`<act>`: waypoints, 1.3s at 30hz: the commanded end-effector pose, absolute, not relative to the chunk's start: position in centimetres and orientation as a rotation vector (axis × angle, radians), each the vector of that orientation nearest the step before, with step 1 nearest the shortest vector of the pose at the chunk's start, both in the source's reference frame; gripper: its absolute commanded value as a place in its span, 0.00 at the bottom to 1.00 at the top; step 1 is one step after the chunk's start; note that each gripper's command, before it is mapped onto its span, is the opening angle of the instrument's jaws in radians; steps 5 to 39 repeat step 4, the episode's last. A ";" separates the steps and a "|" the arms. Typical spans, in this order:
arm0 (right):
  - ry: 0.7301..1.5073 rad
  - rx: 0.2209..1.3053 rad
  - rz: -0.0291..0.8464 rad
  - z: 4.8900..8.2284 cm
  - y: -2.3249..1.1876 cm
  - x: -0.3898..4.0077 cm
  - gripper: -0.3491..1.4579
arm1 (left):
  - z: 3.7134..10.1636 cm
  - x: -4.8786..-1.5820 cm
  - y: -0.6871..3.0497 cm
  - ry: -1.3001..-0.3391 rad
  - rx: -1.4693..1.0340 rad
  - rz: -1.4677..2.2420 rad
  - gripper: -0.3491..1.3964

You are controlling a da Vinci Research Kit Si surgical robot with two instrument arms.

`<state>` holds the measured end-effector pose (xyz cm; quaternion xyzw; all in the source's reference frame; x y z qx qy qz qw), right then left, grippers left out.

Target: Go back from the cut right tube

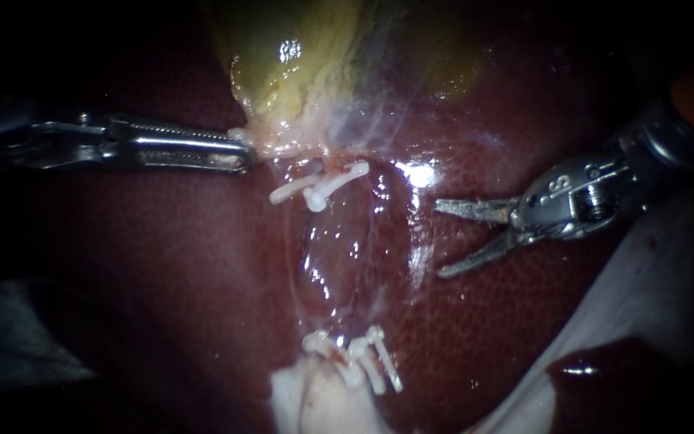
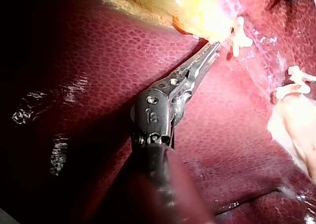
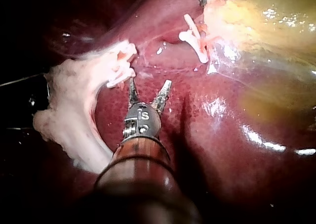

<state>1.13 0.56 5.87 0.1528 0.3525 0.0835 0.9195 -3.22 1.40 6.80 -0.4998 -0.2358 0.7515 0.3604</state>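
Draw your right instrument [image 1: 446, 239] straight back along its own shaft, its pincer open and empty, well clear of the cut tube [image 1: 335, 170] at the upper clips [image 1: 323, 186], while your left instrument [image 1: 238, 154] holds its pincer closed on the gallbladder [image 1: 299, 72] edge.

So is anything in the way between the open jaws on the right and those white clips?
Nothing visible. The right instrument holds its jaws open over bare liver, apart from the upper clips and the lower clips, with only shiny liver surface between. Nothing seems to block its way back along its shaft either.
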 end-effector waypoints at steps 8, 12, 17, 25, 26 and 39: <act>0.725 0.316 0.171 5.87 0.56 1.13 0.99 | 6.77 -3.19 1.40 -0.609 -1.287 1.936 0.00; 0.725 0.316 0.171 5.87 0.56 1.13 0.99 | 6.77 -3.19 1.40 -0.609 -1.287 1.936 0.00; 0.725 0.316 0.171 5.87 0.56 1.13 0.99 | 6.77 -3.19 1.40 -0.609 -1.287 1.936 0.00; 0.725 0.316 0.171 5.87 0.56 1.13 0.99 | 6.77 -3.19 1.40 -0.609 -1.287 1.936 0.00; 0.725 0.316 0.171 5.87 0.56 1.13 0.99 | 6.77 -3.19 1.40 -0.609 -1.287 1.936 0.00; 0.725 0.316 0.171 5.87 0.56 1.13 0.99 | 6.77 -3.19 1.40 -0.609 -1.287 1.936 0.00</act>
